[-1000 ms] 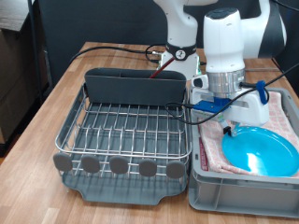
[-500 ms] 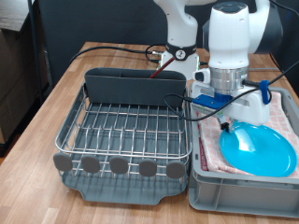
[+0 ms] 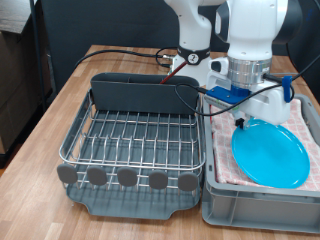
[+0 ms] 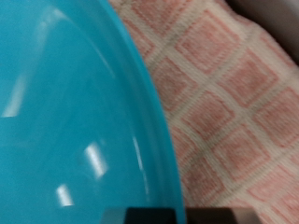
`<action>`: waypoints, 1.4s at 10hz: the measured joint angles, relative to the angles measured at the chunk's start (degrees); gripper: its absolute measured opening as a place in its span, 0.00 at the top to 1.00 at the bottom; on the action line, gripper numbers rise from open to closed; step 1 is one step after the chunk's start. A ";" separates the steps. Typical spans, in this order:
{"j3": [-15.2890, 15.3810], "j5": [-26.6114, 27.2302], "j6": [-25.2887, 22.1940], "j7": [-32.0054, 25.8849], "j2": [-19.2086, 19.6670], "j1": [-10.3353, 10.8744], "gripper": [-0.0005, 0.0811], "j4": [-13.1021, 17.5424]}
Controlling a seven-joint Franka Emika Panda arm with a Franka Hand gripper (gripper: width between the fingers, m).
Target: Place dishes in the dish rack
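My gripper (image 3: 242, 122) is shut on the upper-left rim of the bright-blue plate (image 3: 271, 152). It holds the plate tilted up on edge in the grey crate (image 3: 250, 208). In the wrist view the plate (image 4: 65, 112) fills most of the picture, with the pink checked cloth (image 4: 234, 103) behind it. The dish rack (image 3: 130, 142), silver wire on a dark grey tray, stands on the exterior view's left of the crate. No dishes show on its wires. The white mug and the wooden spoon are out of view.
The tall grey caddy (image 3: 145, 93) stands along the rack's far side and round tabs (image 3: 127, 178) line its near edge. Pink checked cloth (image 3: 224, 160) lines the crate. A black cable crosses the wooden table (image 3: 50, 120) behind the rack.
The gripper has risen with the plate. The plate has gone from lying nearly flat in the crate to standing tilted on edge, its face turned more towards the exterior camera.
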 joint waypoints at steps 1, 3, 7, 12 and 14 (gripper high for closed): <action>-0.02 -2.15 -2.74 1.85 -1.16 0.00 0.96 0.51; 0.02 -5.60 -7.84 4.69 -3.69 0.00 0.97 1.34; 0.46 -9.02 -18.41 6.11 -8.10 0.00 0.97 3.88; 0.64 -9.81 -23.54 5.84 -11.28 0.00 0.97 7.02; 0.64 -9.74 -23.42 5.59 -11.72 -0.01 0.97 6.91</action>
